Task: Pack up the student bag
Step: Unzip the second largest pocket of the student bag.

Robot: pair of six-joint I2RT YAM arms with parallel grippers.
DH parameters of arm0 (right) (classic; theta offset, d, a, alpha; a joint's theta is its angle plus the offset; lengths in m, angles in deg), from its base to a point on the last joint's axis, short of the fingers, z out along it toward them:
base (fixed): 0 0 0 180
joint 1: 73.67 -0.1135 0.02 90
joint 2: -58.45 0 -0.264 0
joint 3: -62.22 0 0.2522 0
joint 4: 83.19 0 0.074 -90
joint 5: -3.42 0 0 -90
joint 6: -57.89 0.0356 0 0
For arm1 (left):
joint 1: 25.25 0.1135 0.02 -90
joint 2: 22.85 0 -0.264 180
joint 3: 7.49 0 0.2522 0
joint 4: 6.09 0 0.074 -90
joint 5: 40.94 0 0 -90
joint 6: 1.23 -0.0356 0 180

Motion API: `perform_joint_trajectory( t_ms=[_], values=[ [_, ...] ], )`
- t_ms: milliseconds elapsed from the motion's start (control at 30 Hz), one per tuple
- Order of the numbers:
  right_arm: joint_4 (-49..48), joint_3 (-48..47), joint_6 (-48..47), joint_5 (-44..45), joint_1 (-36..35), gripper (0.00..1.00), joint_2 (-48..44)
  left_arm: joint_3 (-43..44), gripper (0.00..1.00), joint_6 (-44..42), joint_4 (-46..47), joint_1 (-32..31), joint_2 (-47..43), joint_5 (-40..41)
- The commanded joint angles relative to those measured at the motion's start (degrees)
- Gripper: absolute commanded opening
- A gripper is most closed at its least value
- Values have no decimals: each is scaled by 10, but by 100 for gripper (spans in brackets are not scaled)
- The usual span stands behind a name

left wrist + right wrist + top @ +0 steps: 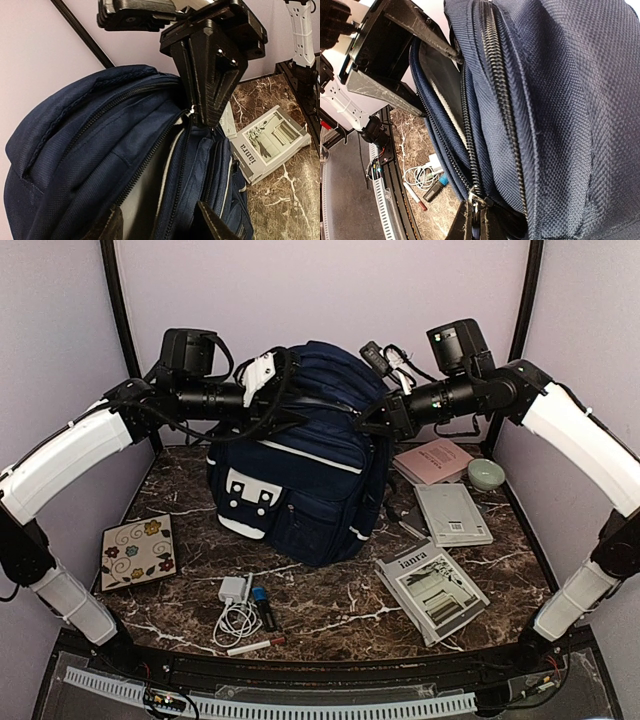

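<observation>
The student bag is a big navy backpack standing upright mid-table. Its main zipper is partly open and shows a grey lining. My right gripper is at the bag's upper right. In the right wrist view it is shut on the metal zipper pull, which also shows in the left wrist view. My left gripper is at the bag's upper left. It is open, with its fingers astride the front wall of the opening.
A floral tile lies at the left. A white charger with cable, a blue-capped marker and a red-tipped pen lie in front. A magazine, a grey book, a pink book and a green bowl are on the right.
</observation>
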Motion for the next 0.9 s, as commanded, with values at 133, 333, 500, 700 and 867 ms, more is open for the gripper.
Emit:
perform_joint_trajectory(
  t_ms=[133, 333, 500, 700, 867],
  values=[
    [-42, -6, -14, -16, -5, 0, -9, -6, 33, -65, -111, -7, -14, 26],
    [-42, -7, -11, -16, -5, 0, -8, 0, 7, -62, -103, -8, -9, 40],
    [-35, 13, -2, -18, 0, 0, -18, -35, 0, -23, 23, -7, -30, 122],
    [-66, 164, 38, -48, 58, 0, -86, -70, 0, -14, 123, 2, -66, 161],
    [-102, 294, 52, -70, 104, 0, -161, -81, 0, 20, 159, 25, -94, 107]
  ],
)
